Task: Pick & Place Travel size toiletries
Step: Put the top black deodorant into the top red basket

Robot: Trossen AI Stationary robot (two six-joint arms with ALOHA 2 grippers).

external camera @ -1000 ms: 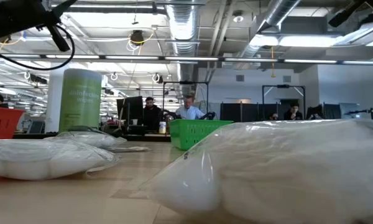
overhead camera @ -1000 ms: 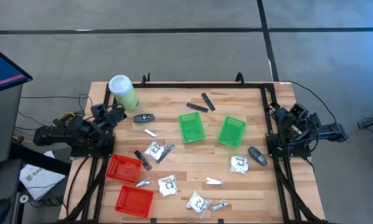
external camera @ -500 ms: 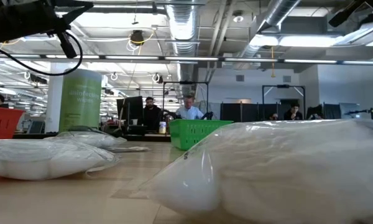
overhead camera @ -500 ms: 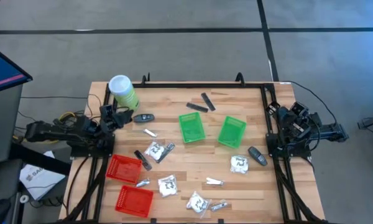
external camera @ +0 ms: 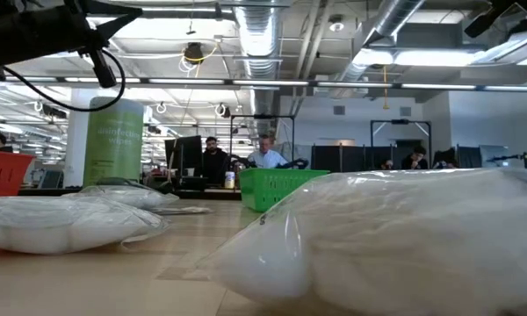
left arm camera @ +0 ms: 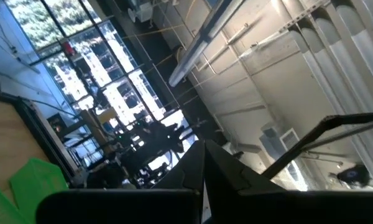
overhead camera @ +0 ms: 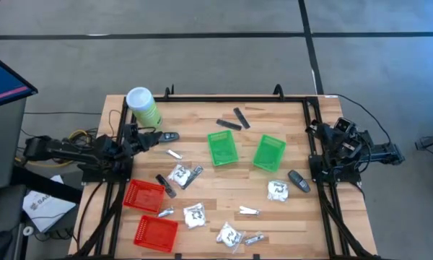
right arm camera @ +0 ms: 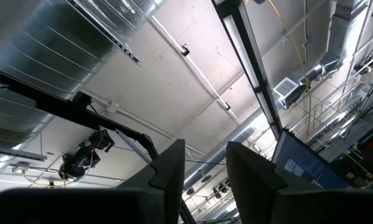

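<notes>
Shows a wooden table (overhead camera: 202,115) strewn with travel size toiletries, none yet in a basket. Finds the left gripper (overhead camera: 146,135) stretched high over the table's left edge, beside a tall light-green canister (overhead camera: 141,105), with its fingers (left arm camera: 193,163) pressed together on nothing in the left wrist view. Finds the right gripper (right arm camera: 205,149) folded back at the right edge, tilted toward the ceiling, fingers parted and empty.

Places two green baskets (overhead camera: 222,148) at mid-table and two red baskets (overhead camera: 143,195) near the front left corner.

Counts four white crinkly packets (overhead camera: 179,174) across the front half. Reads them as light, soft and likely to slither: best pinched across the puffed middle, not at a flat sealed edge.

Puts one dark oval piece (overhead camera: 167,136) just beyond the left gripper, apart from it and probably the first target, and another (overhead camera: 298,180) near the right edge. Judges both rigid and smooth: take across the narrow width to stop them squirting out.

Sets two dark grey sticks (overhead camera: 229,125) at the far side and a third (overhead camera: 165,185) near the red baskets. Calls for a grip across the short axis at mid-length, so they do not swing.

Scatters slim silvery sachets (overhead camera: 248,211) among the packets. Expects these to be hardest: thin, slick, lying flat against the wood, needing fingers brought right down onto the surface.
</notes>
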